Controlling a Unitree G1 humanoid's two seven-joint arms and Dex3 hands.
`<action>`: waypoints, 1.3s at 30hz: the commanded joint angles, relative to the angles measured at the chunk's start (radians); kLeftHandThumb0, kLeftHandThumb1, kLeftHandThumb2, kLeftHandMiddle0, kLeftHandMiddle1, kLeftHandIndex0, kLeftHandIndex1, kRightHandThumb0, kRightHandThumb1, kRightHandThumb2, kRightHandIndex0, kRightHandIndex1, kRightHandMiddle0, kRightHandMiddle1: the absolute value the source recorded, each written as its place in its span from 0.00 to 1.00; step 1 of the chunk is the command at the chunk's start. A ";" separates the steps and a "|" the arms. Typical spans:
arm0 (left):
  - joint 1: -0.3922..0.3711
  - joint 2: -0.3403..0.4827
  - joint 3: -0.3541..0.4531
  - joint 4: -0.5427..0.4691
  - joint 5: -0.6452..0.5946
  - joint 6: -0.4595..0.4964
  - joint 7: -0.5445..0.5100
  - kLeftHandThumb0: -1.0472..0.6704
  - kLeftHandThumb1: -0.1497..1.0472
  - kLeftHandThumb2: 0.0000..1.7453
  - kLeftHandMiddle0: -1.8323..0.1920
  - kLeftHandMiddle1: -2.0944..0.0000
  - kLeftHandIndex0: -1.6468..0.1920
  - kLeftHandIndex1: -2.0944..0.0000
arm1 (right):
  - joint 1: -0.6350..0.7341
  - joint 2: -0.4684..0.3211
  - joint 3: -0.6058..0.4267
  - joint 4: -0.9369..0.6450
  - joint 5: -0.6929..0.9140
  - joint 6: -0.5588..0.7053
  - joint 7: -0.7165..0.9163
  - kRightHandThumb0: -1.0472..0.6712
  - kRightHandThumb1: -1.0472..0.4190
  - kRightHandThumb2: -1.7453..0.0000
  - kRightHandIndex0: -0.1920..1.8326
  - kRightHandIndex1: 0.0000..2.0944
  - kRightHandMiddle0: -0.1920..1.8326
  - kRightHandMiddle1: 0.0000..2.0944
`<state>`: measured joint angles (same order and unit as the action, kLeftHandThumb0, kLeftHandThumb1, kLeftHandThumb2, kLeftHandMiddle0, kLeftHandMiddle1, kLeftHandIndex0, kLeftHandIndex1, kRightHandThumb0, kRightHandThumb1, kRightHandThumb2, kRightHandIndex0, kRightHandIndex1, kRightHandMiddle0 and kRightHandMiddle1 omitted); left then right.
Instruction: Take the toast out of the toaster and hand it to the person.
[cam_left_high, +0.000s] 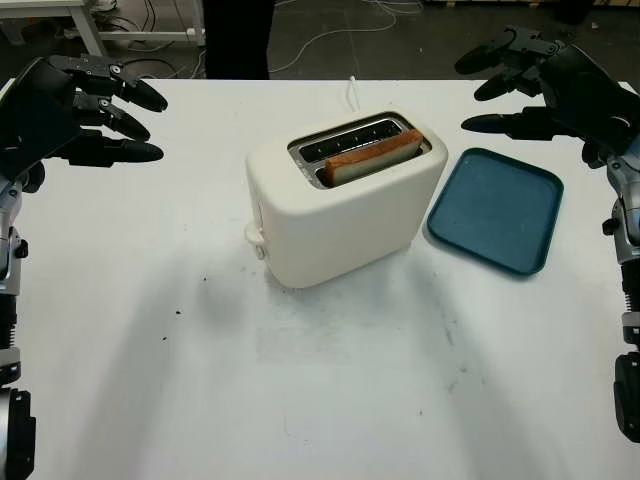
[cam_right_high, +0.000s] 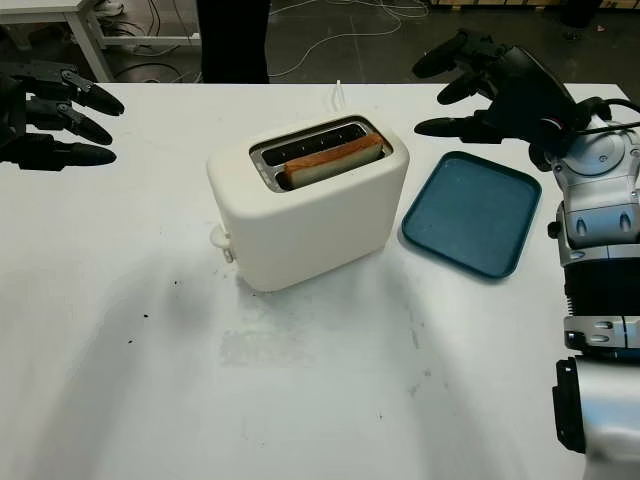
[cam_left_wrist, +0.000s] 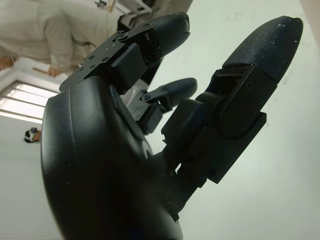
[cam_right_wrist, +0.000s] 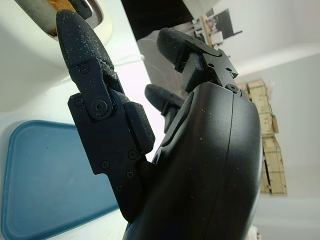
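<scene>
One slice of toast (cam_left_high: 372, 157) stands on edge in the toaster's (cam_left_high: 340, 215) near slot — popped up so you can pinch its crust. Its long axis runs along the slot, near-left to far-right. Both hands are open and empty: left hand (cam_left_high: 75, 108) well left, right hand (cam_left_high: 545, 85) above the blue tray (cam_left_high: 495, 210) — your nearer option.
</scene>
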<state>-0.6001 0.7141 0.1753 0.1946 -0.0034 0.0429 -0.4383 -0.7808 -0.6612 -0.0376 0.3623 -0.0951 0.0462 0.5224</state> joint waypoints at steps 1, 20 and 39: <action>0.008 -0.002 -0.006 0.005 0.002 -0.009 -0.004 0.00 0.61 0.00 0.50 0.62 0.43 0.71 | 0.011 -0.011 -0.008 -0.007 0.008 0.010 0.004 0.13 0.16 1.00 0.12 0.58 0.19 0.43; 0.016 -0.004 -0.002 -0.002 0.008 -0.019 0.006 0.00 0.61 0.00 0.50 0.63 0.42 0.72 | 0.033 -0.009 -0.003 0.023 -0.013 -0.074 -0.022 0.09 0.16 1.00 0.15 0.59 0.22 0.45; 0.010 -0.007 -0.003 -0.003 -0.004 -0.011 -0.001 0.00 0.61 0.00 0.50 0.62 0.42 0.73 | 0.037 -0.012 -0.023 0.029 0.002 -0.075 -0.003 0.09 0.17 1.00 0.15 0.59 0.21 0.44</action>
<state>-0.5957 0.7128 0.1751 0.1944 -0.0043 0.0354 -0.4376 -0.7499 -0.6612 -0.0477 0.3953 -0.1124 -0.0364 0.5120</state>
